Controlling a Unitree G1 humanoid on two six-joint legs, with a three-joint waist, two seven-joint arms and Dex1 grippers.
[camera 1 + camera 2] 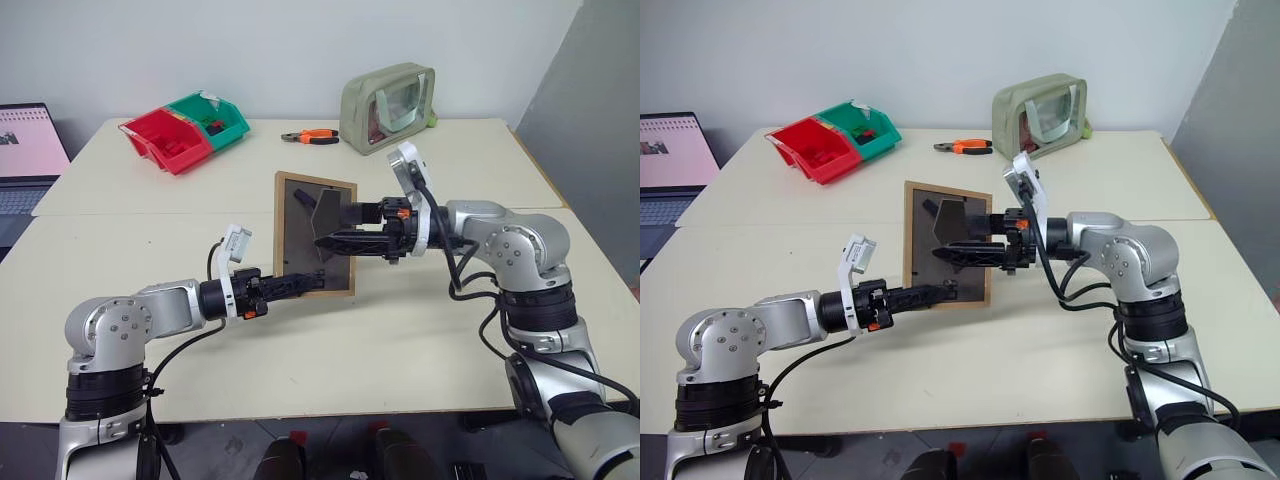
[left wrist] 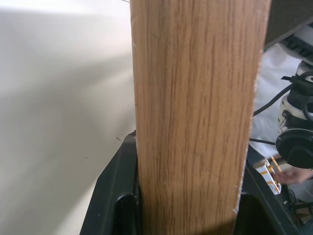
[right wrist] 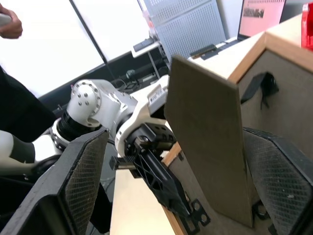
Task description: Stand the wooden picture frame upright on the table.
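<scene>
Two sets of black jaws work one small rectangular light-wood picture frame (image 1: 315,235) above the pale cream surface (image 1: 400,340). The left gripper (image 1: 300,281) is clamped on the frame's left wooden rail, one finger to each side of the oak-grain edge, as the left wrist view makes plain. The right gripper (image 1: 335,232) reaches in level from the opposite side with its jaws spread wide, and the fold-out stand (image 3: 208,142) sits in the gap between its two ribbed fingers (image 3: 80,171); whether either pad touches the stand cannot be told.

Done well, this step seems to call for a steady left-hand hold while the right jaws close gently on the stand's free edge and swing it away from the back panel. The hinge looks light, so a slow, short pull appears safer than a tug. The frame's bottom edge should then be brought square to the surface before anything is let go.

Seen from the head cameras, the frame is near upright, its dark grey-brown back panel (image 1: 300,205) facing the robot. A small hanging tab sits high on the panel, and the angular stand juts out at its middle. Pale wood borders all four sides, and the picture side is turned away.
</scene>
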